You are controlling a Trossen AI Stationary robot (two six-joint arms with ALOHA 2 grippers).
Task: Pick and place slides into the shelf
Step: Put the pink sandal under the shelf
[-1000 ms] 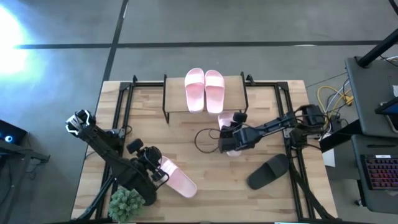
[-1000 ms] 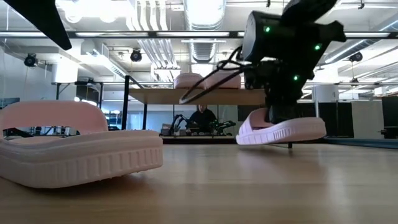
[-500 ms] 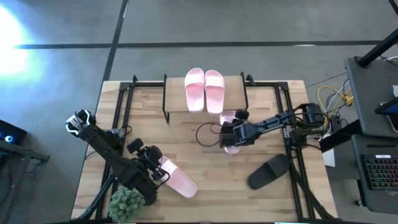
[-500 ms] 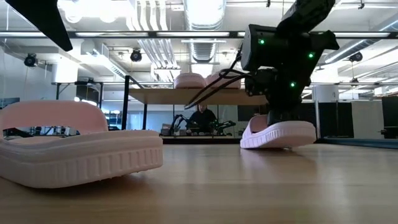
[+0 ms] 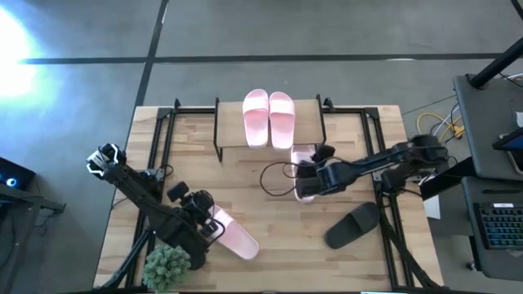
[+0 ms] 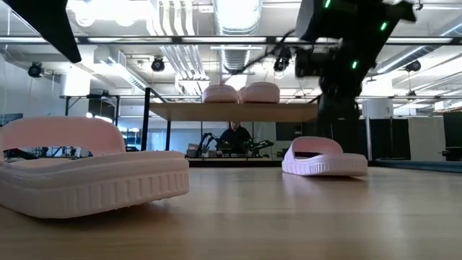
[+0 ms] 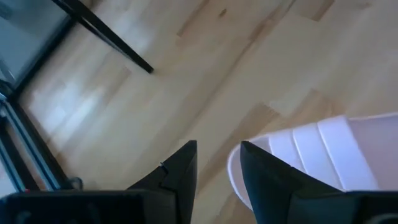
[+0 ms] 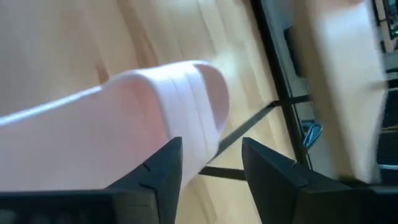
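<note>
The shelf (image 5: 229, 131) stands at the table's far middle with two pale pink slides (image 5: 268, 117) lying soles down on its top board. A third pink slide (image 5: 301, 159) lies flat on the table at the shelf's front edge, below the board's right part (image 6: 325, 160). My right gripper (image 5: 313, 175) hovers over it, open, its fingers by the strap (image 8: 186, 106). A fourth pink slide (image 5: 235, 234) lies near the front left. My left gripper (image 5: 210, 226) waits open beside it. One black slide (image 5: 353, 224) lies at the front right; the other is out of view. My right gripper (image 8: 211, 171) is open just above the third pink slide's strap (image 6: 321, 144), pointing down. Whether a finger still touches the strap, I cannot tell. The slide rests flat on the table on its sole.
A small green plant (image 5: 167, 266) stands at the near left corner by the left arm. Black frame rails (image 5: 167, 131) run along both sides of the table. A cable loop (image 5: 274, 180) trails left of the right gripper. A person sits in the room beyond the shelf (image 6: 234, 137).
My right gripper carried the third pink slide, lifted and tilted, toward the far edge and the shelf, and lowered it. The slide now lies flat on the table by the shelf's front, and the gripper has risen above it.
</note>
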